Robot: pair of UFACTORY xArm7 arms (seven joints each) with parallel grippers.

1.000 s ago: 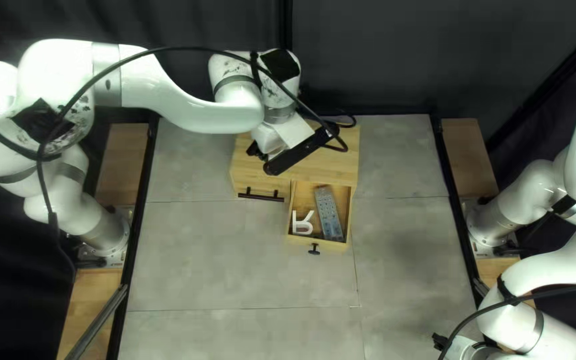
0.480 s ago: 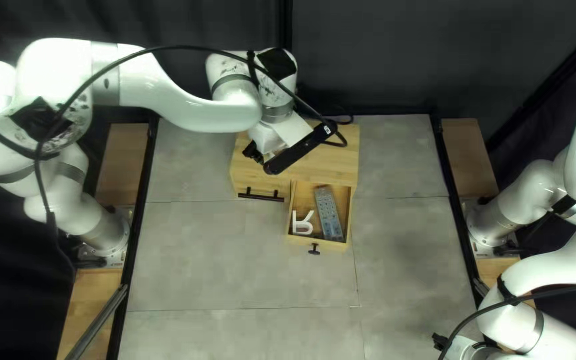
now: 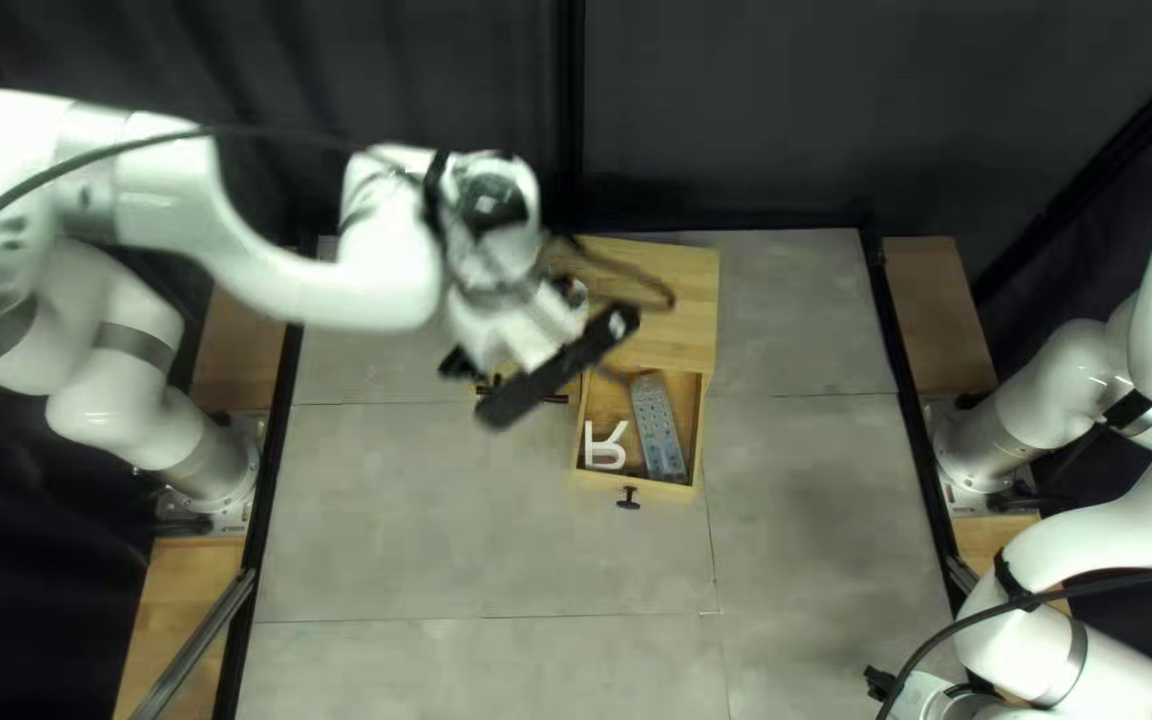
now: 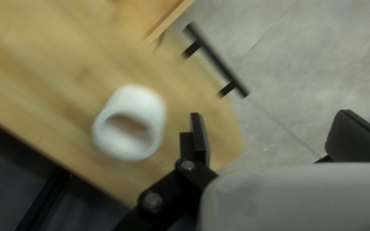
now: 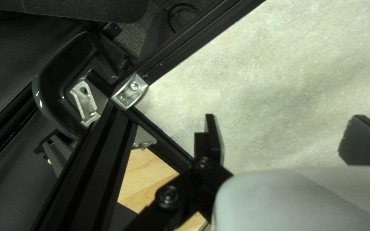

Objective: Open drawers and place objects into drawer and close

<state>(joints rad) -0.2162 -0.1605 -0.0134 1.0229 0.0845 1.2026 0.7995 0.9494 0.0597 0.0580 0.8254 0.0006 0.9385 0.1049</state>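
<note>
Left gripper [image 3: 459,363]: hung open near cabinet [image 3: 676,300]
Right gripper [image 3: 880,683]: was open, well away from cabinet
Drawer [image 3: 663,492]: jutted from cabinet
Cup [image 4: 148,105]: probably sat atop cabinet

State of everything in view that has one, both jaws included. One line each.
Knob drawer: open
Bar-handle drawer: closed
Grey remote: lying in the open drawer
White letter R: lying in the open drawer
White cup: on the cabinet top, mouth uncovered
Left jaws: open, holding nothing
Right jaws: open, holding nothing
</note>
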